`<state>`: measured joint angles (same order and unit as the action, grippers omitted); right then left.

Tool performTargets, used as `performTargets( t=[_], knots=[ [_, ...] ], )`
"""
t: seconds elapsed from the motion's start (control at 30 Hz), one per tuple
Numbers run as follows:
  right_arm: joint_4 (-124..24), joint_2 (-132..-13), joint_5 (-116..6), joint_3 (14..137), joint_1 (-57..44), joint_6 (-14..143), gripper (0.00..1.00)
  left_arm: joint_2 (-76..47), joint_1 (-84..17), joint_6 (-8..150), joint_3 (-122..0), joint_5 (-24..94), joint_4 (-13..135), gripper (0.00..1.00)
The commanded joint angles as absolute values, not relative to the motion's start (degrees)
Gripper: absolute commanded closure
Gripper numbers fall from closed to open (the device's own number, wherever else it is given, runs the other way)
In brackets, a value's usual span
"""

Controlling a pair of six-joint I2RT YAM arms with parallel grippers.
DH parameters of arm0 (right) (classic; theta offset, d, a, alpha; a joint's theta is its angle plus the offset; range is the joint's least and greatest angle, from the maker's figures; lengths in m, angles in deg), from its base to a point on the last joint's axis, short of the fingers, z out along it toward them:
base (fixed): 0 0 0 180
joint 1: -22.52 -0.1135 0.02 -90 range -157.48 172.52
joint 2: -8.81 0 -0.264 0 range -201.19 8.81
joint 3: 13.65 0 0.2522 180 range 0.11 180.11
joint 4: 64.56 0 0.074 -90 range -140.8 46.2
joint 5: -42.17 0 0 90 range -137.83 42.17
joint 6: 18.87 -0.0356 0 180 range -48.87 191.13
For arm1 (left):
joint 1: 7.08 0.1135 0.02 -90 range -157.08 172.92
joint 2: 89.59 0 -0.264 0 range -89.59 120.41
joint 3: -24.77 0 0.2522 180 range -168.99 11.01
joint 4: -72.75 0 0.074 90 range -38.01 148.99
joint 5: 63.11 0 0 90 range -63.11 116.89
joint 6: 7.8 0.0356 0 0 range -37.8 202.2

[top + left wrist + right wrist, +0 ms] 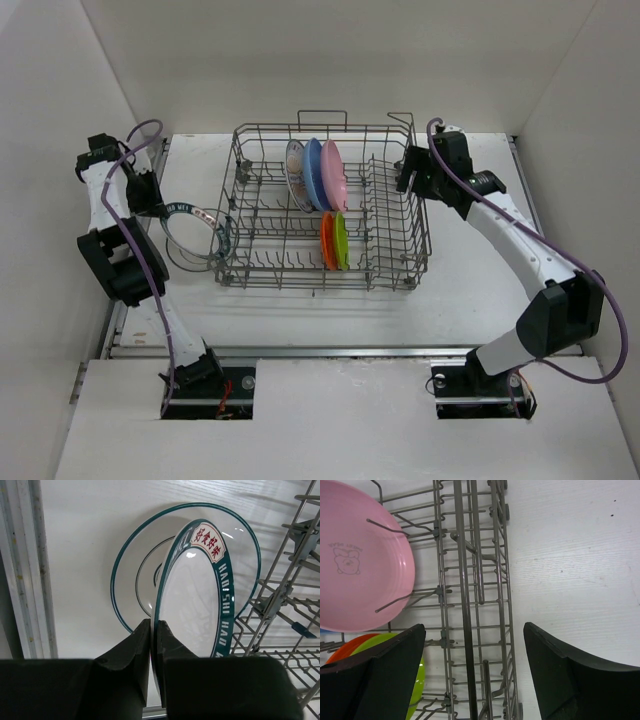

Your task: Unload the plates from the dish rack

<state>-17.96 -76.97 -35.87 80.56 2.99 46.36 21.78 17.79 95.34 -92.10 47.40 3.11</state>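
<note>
White table (480, 300); left tool (151, 625) pinching plate (190, 600) lettered "HAO SHI"; right tool (474, 626) wide above dish rack (415, 235).

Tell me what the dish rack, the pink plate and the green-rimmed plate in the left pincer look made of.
Dish rack: thin grey metal wire, dull finish. Pink plate: probably plastic or melamine, opaque with a soft sheen and a printed bear mark. Green-rimmed plate, gripped by the left pincer: glossy white, ceramic or melamine; bright highlights, cannot tell which.
</note>
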Motion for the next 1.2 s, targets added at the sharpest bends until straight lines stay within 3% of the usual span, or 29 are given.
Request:
performTargets(
  t=[0.0,0.03,0.07,0.17,0.27,0.6,0.87,0.97,1.1,1.17],
  knots=[
    [-21.88,-77.14,-37.72,80.18,3.19,47.58,0.15,21.31,18.06,97.58,-91.39,48.96,1.24,1.00],
    [-21.89,-77.14,-38.33,79.48,3.19,48.19,0.15,22.02,18.06,98.27,-91.38,48.43,1.24,0.98],
    [-22.50,-77.14,-38.34,79.48,3.19,48.19,0.16,22.72,18.06,98.89,-91.38,48.42,0.46,0.85],
    [-23.03,-77.75,-39.65,78.86,3.19,48.81,0.19,25.62,18.06,100.82,-92.61,47.02,-2.18,0.68],
    [-23.56,-78.29,-40.19,78.86,3.19,48.81,0.20,26.25,18.06,103.81,-92.00,47.02,-2.80,0.57],
    [-23.04,-81.09,-40.19,80.44,3.19,49.34,0.37,29.15,18.06,107.25,-94.64,47.55,-6.58,0.49],
    [-21.37,-84.35,-34.57,83.96,3.19,50.91,0.68,27.30,16.05,106.63,-94.64,46.49,-7.10,0.33],
    [-21.36,-85.49,-32.99,86.42,3.19,52.75,0.76,26.16,14.37,107.25,-94.64,45.00,-7.11,0.31],
    [-20.74,-85.49,-28.94,87.83,3.19,54.35,0.97,25.01,13.85,106.02,-93.41,41.84,-5.88,0.29],
    [-20.74,-85.49,-28.94,87.83,4.24,55.83,1.00,24.32,13.84,106.02,-93.40,40.96,-5.88,0.28]
  ],
)
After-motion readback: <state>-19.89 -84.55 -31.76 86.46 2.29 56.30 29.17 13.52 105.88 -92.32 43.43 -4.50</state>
